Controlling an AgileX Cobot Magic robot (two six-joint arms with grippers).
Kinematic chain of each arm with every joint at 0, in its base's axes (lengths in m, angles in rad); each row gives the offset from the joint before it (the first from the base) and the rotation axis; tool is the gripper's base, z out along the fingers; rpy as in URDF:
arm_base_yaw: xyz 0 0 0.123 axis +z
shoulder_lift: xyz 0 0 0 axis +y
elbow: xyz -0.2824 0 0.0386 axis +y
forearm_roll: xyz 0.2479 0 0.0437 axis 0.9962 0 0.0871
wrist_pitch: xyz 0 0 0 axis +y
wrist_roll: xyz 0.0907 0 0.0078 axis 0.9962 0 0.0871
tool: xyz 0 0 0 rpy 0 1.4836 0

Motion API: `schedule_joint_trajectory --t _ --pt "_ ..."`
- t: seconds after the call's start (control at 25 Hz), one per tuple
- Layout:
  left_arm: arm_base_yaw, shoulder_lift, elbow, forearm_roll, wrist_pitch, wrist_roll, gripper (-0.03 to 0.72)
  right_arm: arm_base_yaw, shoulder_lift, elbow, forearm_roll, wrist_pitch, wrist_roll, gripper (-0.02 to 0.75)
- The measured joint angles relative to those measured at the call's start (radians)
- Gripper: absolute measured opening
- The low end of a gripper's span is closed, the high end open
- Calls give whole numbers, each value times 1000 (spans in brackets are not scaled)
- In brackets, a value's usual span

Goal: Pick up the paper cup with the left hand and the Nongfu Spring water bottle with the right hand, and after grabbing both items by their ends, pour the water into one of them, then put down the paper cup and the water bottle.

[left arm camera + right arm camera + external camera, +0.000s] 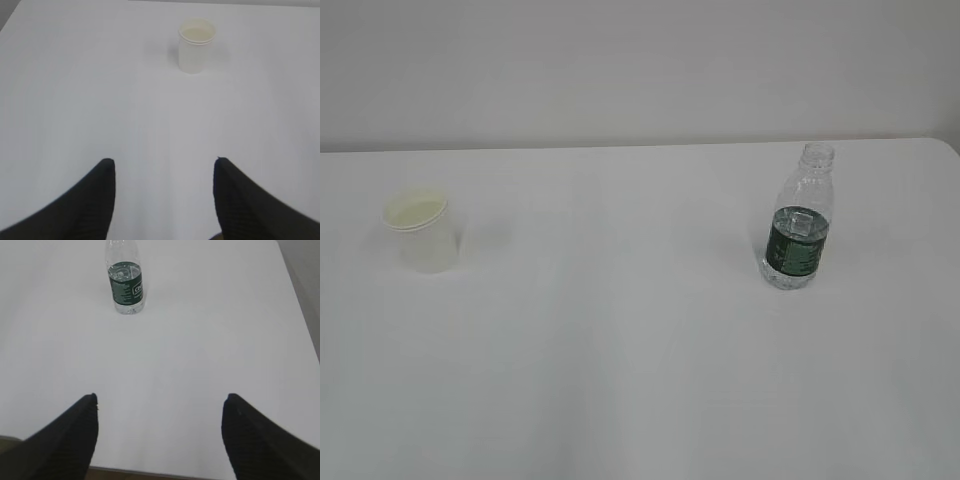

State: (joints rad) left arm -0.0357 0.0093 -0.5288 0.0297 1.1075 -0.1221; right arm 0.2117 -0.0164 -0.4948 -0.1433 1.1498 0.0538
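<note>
A small white paper cup stands upright at the table's left; the left wrist view shows the paper cup far ahead and a little right of centre. My left gripper is open and empty, well short of it. The clear Nongfu Spring water bottle with a dark green label stands upright and capless at the right, with water in its lower part. The right wrist view shows the bottle far ahead and to the left. My right gripper is open wide and empty. Neither arm shows in the exterior view.
The white table runs to a pale wall at the back. Its right edge shows in the right wrist view, and its near edge lies just under the right gripper. A far left table corner shows in the left wrist view.
</note>
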Motion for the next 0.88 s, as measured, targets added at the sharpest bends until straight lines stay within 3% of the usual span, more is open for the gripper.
schedule_joint_trajectory --t 0.32,0.88 --pt "22 0 0 -2 -1 0 431 -99 0 0 -6 0 8 574" --pt "25 0 0 -2 -1 0 397 -100 0 0 -6 0 12 573"
